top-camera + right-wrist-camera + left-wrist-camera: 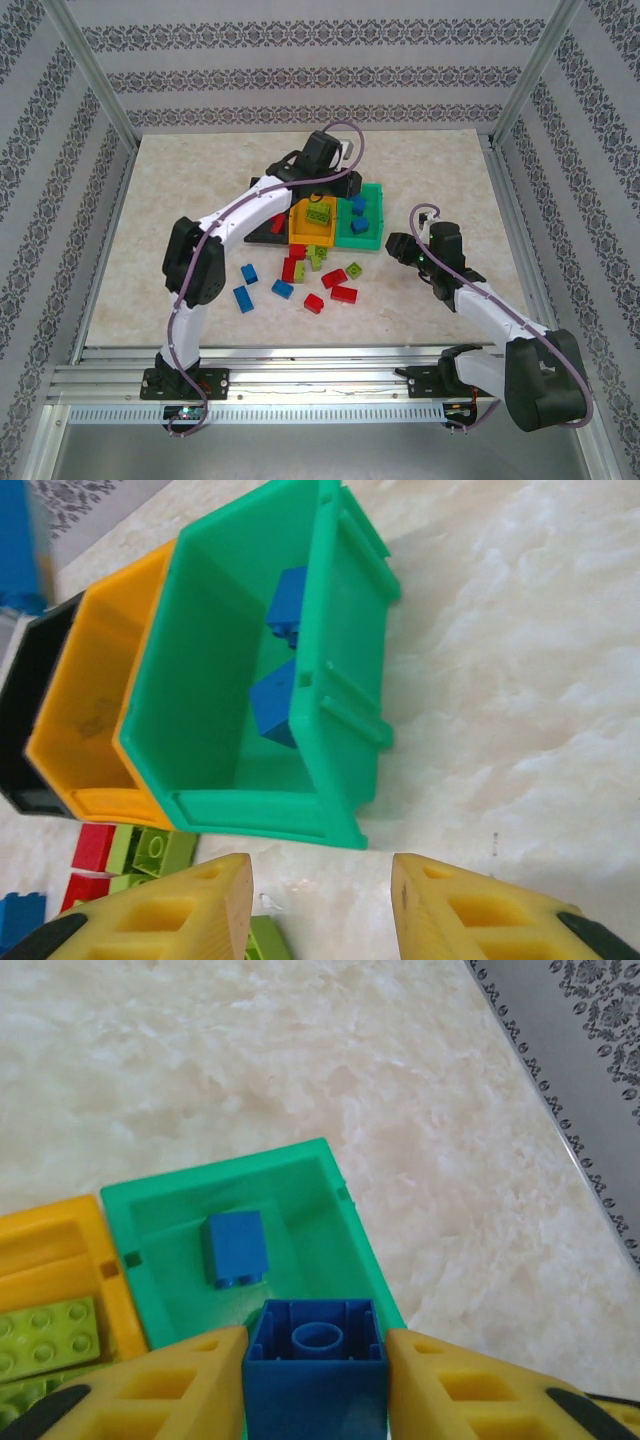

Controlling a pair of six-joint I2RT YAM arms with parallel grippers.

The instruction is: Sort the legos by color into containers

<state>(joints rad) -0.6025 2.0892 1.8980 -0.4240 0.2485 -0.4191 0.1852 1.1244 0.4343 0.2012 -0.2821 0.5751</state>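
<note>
My left gripper [316,1345] is shut on a blue lego [316,1385], hollow underside facing the camera, its fingers [180,1380] against both sides. It hangs over the far end of the green container [215,1175], where another blue lego [236,1248] lies. In the top view the left gripper [352,188] is over the green container [376,190]. My right gripper [322,880] stands open over bare table just right of the green container [345,730], which holds two blue legos [275,710]. The orange-yellow container [299,238] holds lime legos [45,1335]. The black container [268,230] is partly hidden by the left arm.
Loose red [344,294], blue [243,299] and lime [353,270] legos lie scattered on the marble table in front of the containers. Open table stretches right of the green container. Aluminium posts and patterned walls ring the workspace.
</note>
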